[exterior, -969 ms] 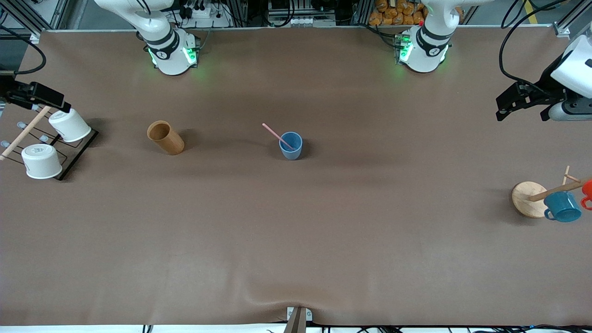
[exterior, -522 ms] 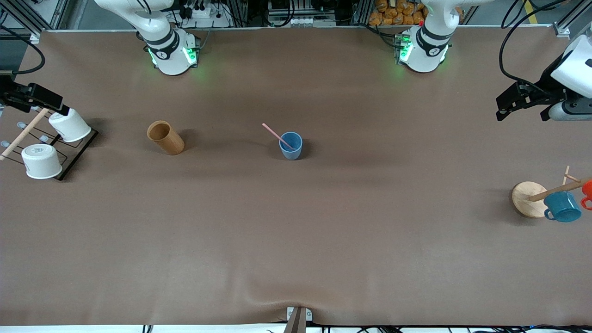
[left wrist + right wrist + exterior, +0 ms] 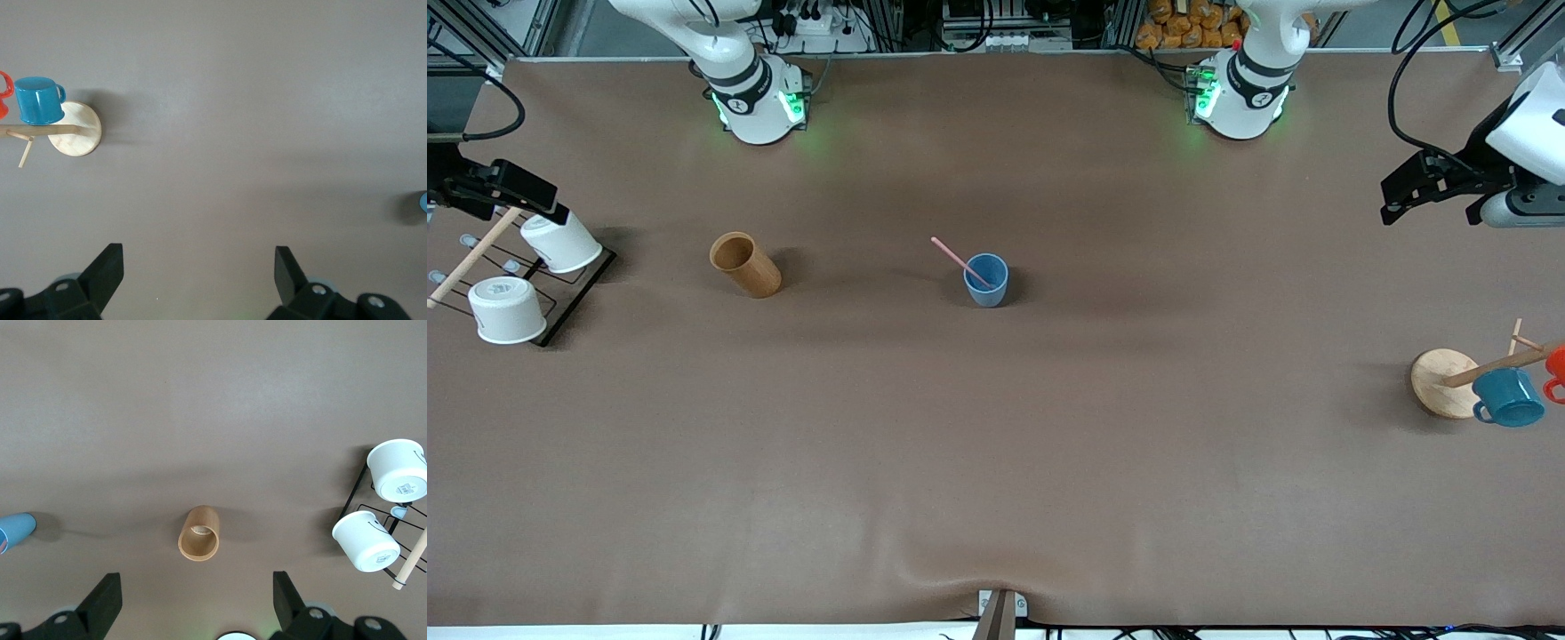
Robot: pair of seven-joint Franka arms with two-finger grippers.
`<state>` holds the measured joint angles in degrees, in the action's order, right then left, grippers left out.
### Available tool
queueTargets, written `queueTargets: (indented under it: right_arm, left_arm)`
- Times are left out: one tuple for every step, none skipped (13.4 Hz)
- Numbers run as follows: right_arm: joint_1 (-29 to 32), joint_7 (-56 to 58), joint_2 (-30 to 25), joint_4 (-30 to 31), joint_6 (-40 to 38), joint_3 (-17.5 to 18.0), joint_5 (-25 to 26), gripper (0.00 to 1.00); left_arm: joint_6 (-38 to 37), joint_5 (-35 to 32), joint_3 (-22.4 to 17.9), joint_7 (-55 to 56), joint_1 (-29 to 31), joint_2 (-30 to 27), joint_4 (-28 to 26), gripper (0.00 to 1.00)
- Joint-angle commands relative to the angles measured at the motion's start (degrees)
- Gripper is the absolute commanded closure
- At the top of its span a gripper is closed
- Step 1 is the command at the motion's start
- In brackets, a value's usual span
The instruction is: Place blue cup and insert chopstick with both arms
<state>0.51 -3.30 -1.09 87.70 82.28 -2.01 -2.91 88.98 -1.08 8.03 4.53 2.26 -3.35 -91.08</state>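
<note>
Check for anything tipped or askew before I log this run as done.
Nothing stands out. The blue cup stands upright mid-table with the pink chopstick leaning inside it. The left gripper and right gripper hang open over the table's ends.

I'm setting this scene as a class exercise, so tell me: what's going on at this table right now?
Nothing is being handled. The blue cup stands upright mid-table with the pink chopstick leaning in it, so the job looks done. The left gripper is open over the table's edge at the left arm's end, and the right gripper is open over the rack of white cups at the other end. A brown wooden cup stands beside the blue one.
</note>
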Motion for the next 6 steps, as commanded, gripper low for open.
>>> queueTargets:
  right_arm:
    - [1.42, -0.30, -1.38, 0.72, 0.60, 1.48, 0.98, 0.00]
    - [1.33, -0.30, -1.38, 0.80, 1.12, 1.40, 0.98, 0.00]
    - [1.33, -0.39, -1.29, 0.81, 1.21, 1.48, 0.98, 0.00]
    - [1.33, -0.48, -1.37, 0.81, 1.21, 1.40, 0.89, 0.00]
    - [1.33, -0.48, -1.38, 0.81, 1.21, 1.40, 0.89, 0.00]
    - [1.33, -0.48, -1.38, 0.89, 1.21, 1.40, 0.80, 0.00]
  left_arm:
    - [-1.79, 1.17, -0.03, 0.04, 0.11, 0.01, 1.35, 0.00]
    - [-1.79, 1.17, -0.03, 0.04, 0.11, 0.01, 1.35, 0.00]
    - [-1.79, 1.17, -0.03, 0.04, 0.11, 0.01, 1.52, 0.00]
    - [-1.88, 1.17, -0.03, 0.04, 0.11, 0.01, 1.52, 0.00]
    - [-1.88, 1.26, -0.03, 0.04, 0.11, 0.01, 1.52, 0.00]
    - [-1.88, 1.17, -0.03, 0.04, 0.11, 0.01, 1.52, 0.00]
